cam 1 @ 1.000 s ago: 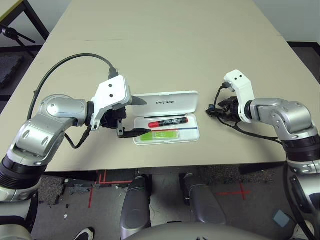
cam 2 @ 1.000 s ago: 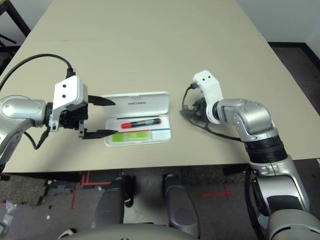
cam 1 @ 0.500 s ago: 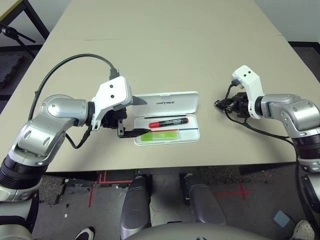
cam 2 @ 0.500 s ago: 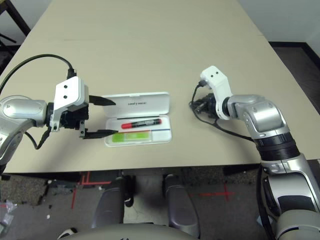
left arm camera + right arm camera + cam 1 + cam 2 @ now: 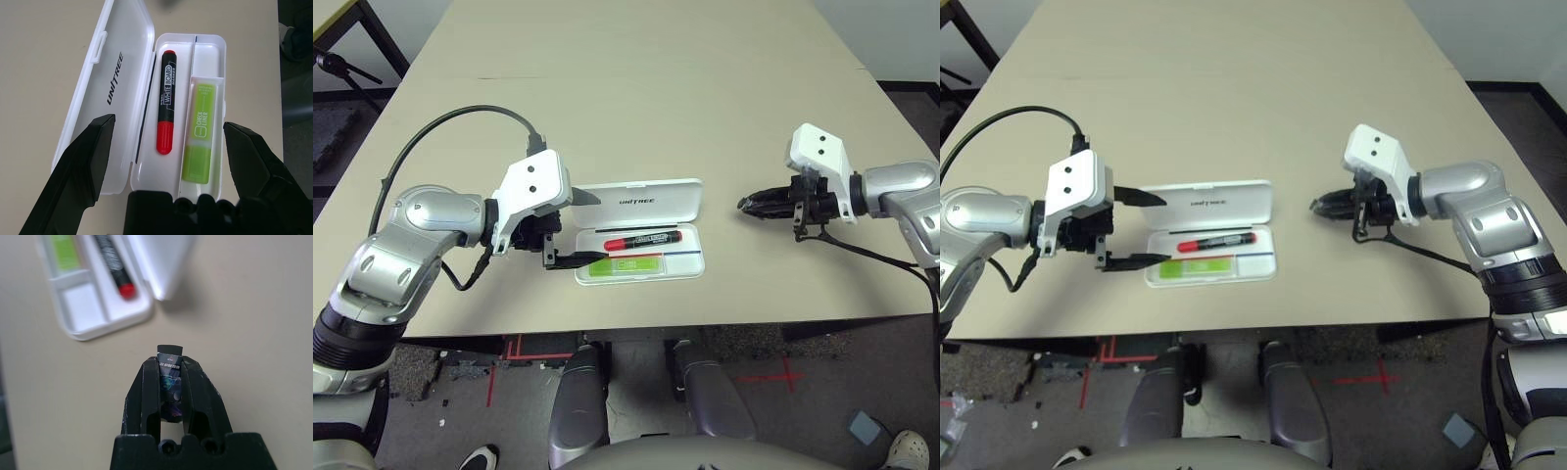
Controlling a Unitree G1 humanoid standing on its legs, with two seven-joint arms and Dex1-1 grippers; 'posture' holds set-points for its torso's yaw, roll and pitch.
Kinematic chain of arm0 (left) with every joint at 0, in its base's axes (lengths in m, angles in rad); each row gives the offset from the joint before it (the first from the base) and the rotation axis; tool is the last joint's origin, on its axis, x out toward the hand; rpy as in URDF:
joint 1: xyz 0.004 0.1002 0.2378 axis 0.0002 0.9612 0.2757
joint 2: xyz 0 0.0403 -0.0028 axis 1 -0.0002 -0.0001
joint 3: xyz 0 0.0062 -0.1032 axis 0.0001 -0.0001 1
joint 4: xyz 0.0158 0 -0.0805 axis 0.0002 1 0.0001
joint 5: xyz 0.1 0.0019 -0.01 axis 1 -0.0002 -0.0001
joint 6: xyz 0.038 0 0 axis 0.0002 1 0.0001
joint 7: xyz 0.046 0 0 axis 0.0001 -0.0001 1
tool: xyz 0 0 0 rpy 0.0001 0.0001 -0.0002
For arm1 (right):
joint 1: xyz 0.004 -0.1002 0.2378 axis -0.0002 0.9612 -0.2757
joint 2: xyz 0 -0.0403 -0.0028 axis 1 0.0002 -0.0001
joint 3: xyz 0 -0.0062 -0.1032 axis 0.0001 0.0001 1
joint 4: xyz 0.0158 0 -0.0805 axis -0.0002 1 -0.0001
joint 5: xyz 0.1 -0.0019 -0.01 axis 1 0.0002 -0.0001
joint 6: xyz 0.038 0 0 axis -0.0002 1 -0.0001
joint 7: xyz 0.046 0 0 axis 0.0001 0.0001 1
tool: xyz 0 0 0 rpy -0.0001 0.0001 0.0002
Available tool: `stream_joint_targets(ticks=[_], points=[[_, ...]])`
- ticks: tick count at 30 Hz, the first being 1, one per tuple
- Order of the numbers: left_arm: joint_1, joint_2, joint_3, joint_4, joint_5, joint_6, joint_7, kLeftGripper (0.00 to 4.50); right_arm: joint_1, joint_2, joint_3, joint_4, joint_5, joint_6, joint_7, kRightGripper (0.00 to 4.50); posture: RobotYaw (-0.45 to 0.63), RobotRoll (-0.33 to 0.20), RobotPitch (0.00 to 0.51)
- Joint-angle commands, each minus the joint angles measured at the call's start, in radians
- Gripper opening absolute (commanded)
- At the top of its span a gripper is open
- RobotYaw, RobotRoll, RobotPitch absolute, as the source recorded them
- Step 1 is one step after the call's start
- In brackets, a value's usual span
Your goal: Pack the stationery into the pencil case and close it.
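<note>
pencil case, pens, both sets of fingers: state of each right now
pencil case: open, lid laid back flat
red marker: capped, lying in the case
green highlighter: lying in the case
left gripper: fingers open, straddling the case's end
right gripper: shut on small dark piece

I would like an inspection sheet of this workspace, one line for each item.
Surface: beige table, bare apart from the case.
Job's things: white pencil case open, lid laid back; red marker and green highlighter inside; small dark piece held above the table, outside the case.
Clutter: nothing seen.
Grippers: left gripper with jaws wide open at the case's end; right gripper shut on the small dark piece.
Cables: black cable looping over the left arm; thin cable under the right arm.
Surroundings: dark floor with red tape marks.
</note>
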Motion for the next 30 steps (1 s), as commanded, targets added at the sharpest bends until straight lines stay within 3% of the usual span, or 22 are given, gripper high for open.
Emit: stream_joint_targets(ticks=[1, 14, 30], points=[[-0.003, 0.009, -0.017, 0.005, 0.010, -0.005, -0.013, 4.50, 0.020, -0.004, 0.005, -0.071, 0.039, -0.012, 0.065, 0.31, -0.06, 0.000, 0.182], [-0.002, 0.008, -0.015, -0.001, 0.015, 0.002, -0.007, 4.50, 0.044, 0.086, 0.040, -0.174, 0.039, 0.019, 0.035, 0.31, -0.04, 0.000, 0.182], [0.022, 0.027, 0.003, -0.019, 0.012, 0.005, -0.005, 4.50, 0.044, 0.152, 0.134, -0.175, -0.019, 0.015, 0.005, 0.31, -0.03, 0.000, 0.182]])
